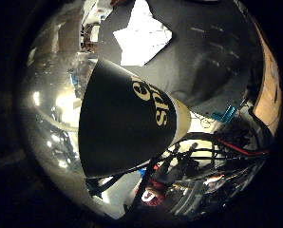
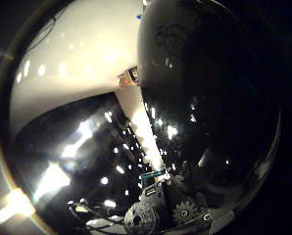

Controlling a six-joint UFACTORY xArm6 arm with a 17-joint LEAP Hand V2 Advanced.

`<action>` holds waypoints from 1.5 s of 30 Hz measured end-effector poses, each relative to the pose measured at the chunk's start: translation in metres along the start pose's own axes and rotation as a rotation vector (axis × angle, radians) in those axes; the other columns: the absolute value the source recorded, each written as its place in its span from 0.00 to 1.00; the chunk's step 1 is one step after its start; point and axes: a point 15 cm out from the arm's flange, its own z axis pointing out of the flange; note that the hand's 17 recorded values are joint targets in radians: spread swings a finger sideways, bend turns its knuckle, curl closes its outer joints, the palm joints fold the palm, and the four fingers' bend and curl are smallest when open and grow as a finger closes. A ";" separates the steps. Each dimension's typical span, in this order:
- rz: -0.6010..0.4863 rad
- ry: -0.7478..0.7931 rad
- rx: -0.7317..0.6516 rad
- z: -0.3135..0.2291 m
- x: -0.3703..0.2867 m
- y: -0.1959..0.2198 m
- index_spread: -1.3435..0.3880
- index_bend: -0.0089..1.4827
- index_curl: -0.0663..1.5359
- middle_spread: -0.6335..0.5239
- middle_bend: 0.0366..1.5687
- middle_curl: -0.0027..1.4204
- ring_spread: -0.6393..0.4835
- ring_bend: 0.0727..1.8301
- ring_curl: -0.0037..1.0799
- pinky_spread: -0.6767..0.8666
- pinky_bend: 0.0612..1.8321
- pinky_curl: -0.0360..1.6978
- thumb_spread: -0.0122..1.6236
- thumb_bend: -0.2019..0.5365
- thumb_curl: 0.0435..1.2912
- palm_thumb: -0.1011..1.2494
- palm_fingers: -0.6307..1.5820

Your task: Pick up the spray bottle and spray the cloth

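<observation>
- Little-finger-side palm view: a black, glossy, cone-shaped spray bottle body with yellow lettering and a cream band (image 1: 127, 126) fills the middle, so it sits very close to the palm.
- Beyond the bottle lies a white, crumpled cloth (image 1: 142, 38), spread flat on a dark grey table surface (image 1: 212, 57). Bottle and cloth look apart, with dark surface showing between them.
- A pale wooden edge strip (image 1: 269, 90) runs along one side of the dark surface.
- A small teal clip-like part (image 1: 225, 114) shows beside the bottle's cream end; what it belongs to cannot be told.
- A red and white rounded part (image 1: 152, 194) sits among black robot parts below the bottle; it is too small and blurred to identify.
- Thumb-side palm view: the same bottle's dark, shiny, rounded surface takes up a large share of the picture, pressed near the camera, with light spots reflecting off it.
- A broad white curved surface (image 2: 72, 63) lies next to the bottle; I cannot tell what it is.
- Parts of the robot hand (image 2: 158, 210) show at the edge: a grey textured round fingertip pad (image 2: 139, 219) and a geared joint beside it.
- Whether the fingers are curled round the bottle or spread apart cannot be told from these views.
</observation>
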 end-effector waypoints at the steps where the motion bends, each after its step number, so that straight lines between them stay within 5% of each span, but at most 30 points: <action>1: 0.001 0.008 -0.005 0.003 0.000 -0.002 0.63 0.74 0.60 0.39 0.82 0.63 0.35 0.72 0.83 0.29 0.56 0.86 0.86 0.27 0.29 0.81 0.78; 16: 0.031 0.141 0.011 0.041 0.001 -0.062 0.63 0.75 0.60 0.39 0.82 0.63 0.35 0.72 0.83 0.30 0.56 0.86 0.86 0.27 0.29 0.81 0.78; 45: 0.219 0.142 -0.041 0.113 0.053 -0.150 0.63 0.75 0.59 0.39 0.83 0.63 0.35 0.73 0.83 0.30 0.56 0.86 0.86 0.27 0.29 0.82 0.78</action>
